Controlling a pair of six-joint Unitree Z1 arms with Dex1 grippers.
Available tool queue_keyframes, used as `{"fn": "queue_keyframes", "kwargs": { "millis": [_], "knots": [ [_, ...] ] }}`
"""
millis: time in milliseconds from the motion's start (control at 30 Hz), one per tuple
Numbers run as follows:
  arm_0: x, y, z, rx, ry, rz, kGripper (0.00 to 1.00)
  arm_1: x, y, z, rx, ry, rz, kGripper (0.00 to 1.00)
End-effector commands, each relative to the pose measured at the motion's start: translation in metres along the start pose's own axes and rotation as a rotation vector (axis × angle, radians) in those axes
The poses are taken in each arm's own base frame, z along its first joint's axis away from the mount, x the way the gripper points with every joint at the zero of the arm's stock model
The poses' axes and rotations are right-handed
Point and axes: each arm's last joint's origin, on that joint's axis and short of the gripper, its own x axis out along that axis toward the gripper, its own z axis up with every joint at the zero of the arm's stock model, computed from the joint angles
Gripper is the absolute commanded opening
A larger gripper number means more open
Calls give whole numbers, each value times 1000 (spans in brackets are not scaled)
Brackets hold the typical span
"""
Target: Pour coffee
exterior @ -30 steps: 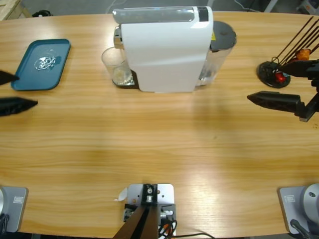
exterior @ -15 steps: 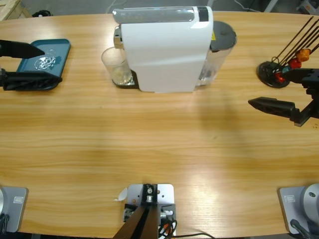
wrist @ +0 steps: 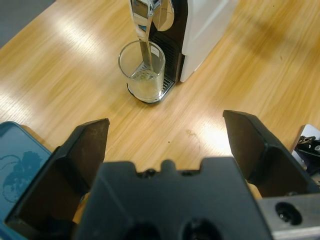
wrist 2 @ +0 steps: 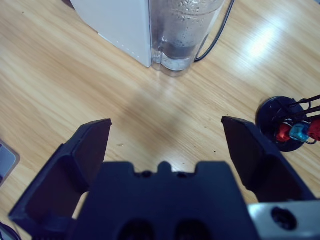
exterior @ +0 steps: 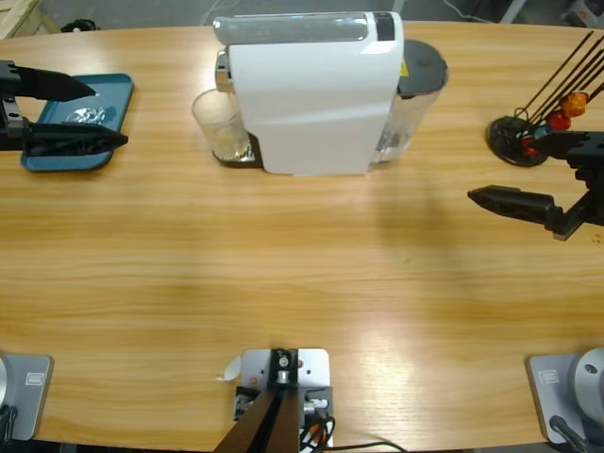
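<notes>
From my left gripper (wrist: 165, 135), the nearest danger I judge is tipping the glass (wrist: 142, 70) under the spout of the white machine (exterior: 316, 94) and spilling the clear contents in its bottom, if one wide jaw clips the rim. Both grippers are fully spread and hold nothing. The right gripper (wrist 2: 167, 140) faces the machine's water tank (wrist 2: 182, 30).

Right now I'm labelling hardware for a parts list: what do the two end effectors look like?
Both match. The left end effector and the right end effector each have two matte black, wedge-shaped jaws tapering to points, rising from a blocky black body with round screw recesses and a silver-grey bracket at one corner.
</notes>
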Motion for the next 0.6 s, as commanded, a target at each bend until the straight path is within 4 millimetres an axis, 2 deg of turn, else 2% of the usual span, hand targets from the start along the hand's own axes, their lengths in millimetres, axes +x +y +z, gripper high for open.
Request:
{"fn": "queue_keyframes", "kwargs": {
  "millis": [33, 600],
  "knots": [
    [11, 13, -6, -36, 33, 9, 1000, 10, -1, -6, -9, 41, -21, 1000],
    [13, 13, -9, -41, 42, 3, 1000, 9, -2, -7, -9, 40, -27, 1000]
  ]
}}
